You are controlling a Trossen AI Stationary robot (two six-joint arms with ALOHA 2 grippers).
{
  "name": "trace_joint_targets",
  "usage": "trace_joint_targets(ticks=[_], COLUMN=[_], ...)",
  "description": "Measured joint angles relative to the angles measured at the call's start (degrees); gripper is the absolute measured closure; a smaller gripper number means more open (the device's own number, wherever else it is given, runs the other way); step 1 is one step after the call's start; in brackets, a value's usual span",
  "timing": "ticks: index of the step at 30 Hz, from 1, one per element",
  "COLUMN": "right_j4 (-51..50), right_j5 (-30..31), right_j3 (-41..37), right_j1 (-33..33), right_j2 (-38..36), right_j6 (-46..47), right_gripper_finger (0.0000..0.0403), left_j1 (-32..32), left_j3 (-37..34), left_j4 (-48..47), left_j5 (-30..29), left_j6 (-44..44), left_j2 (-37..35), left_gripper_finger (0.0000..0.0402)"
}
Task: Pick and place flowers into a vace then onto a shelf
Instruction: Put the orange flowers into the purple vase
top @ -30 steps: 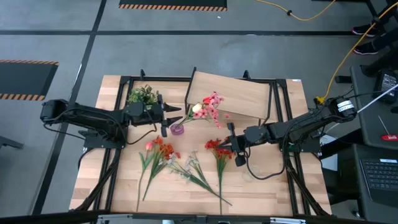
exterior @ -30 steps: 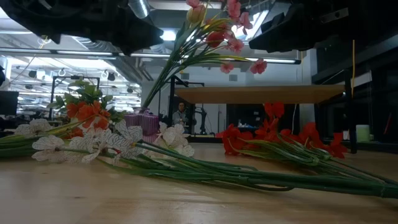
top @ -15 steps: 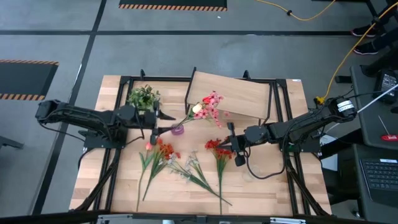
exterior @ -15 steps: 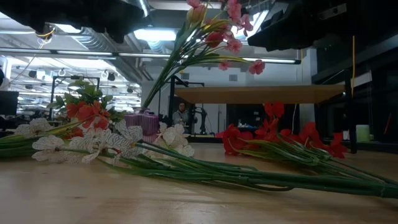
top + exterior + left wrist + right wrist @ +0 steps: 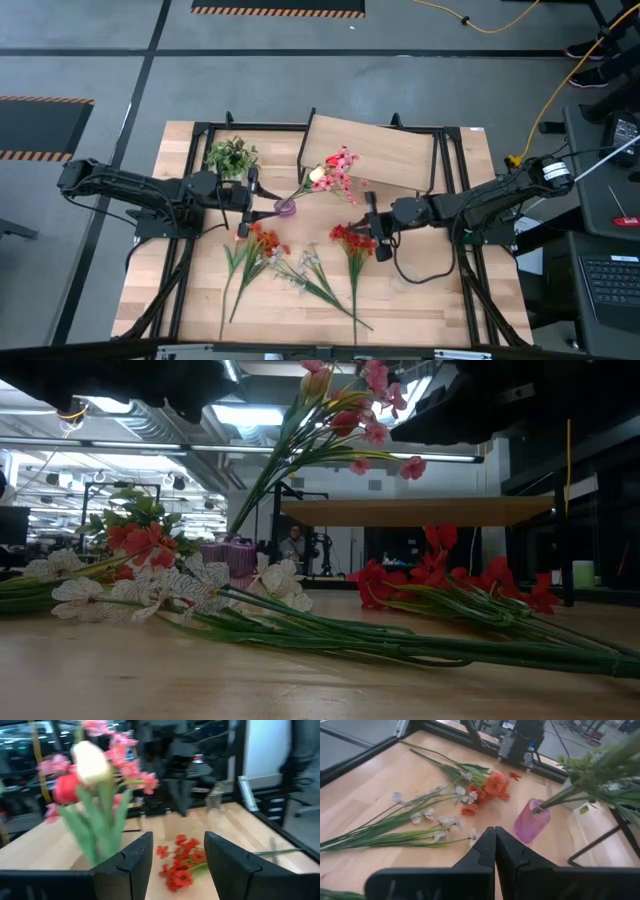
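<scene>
A small purple vase (image 5: 285,207) stands on the table in front of the shelf (image 5: 390,150). Pink, red and white flowers (image 5: 333,172) stick into it by their stems and lean toward the shelf. Orange flowers (image 5: 262,240), white flowers (image 5: 300,268) and red flowers (image 5: 352,240) lie flat on the table. My left gripper (image 5: 252,196) hangs open just left of the vase, with nothing between its fingers (image 5: 132,862). My right gripper (image 5: 372,228) is shut and hovers above the red flowers, pointing toward the vase (image 5: 531,822).
A small leafy green plant (image 5: 230,155) stands at the far left, behind my left arm. The shelf's black legs (image 5: 435,170) and the table's black frame rails (image 5: 190,180) run beside both arms. Bare tabletop (image 5: 430,300) lies near the front right.
My left gripper has moved toward the table's front edge, staying open, and has turned a little. The vase and its flowers stay in place. My right gripper has kept still.
</scene>
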Motion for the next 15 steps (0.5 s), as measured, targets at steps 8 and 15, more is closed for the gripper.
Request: trace_joint_targets(ticks=[8,15], right_j4=[-0.1,-0.1], right_j5=[-0.1,-0.1], right_j3=[0.0,0.0], right_j1=[-1.2,-1.2], right_j2=[0.1,0.1], right_j6=[1.4,2.1], right_gripper_finger=[0.0398,0.0398], left_j1=[-0.1,-4.5], left_j3=[0.0,4.1], left_j4=[0.0,-6.0], left_j5=[-0.1,-10.9], left_j6=[-5.6,-11.5], left_j2=[0.5,5.3], left_gripper_finger=[0.0232,0.0258])
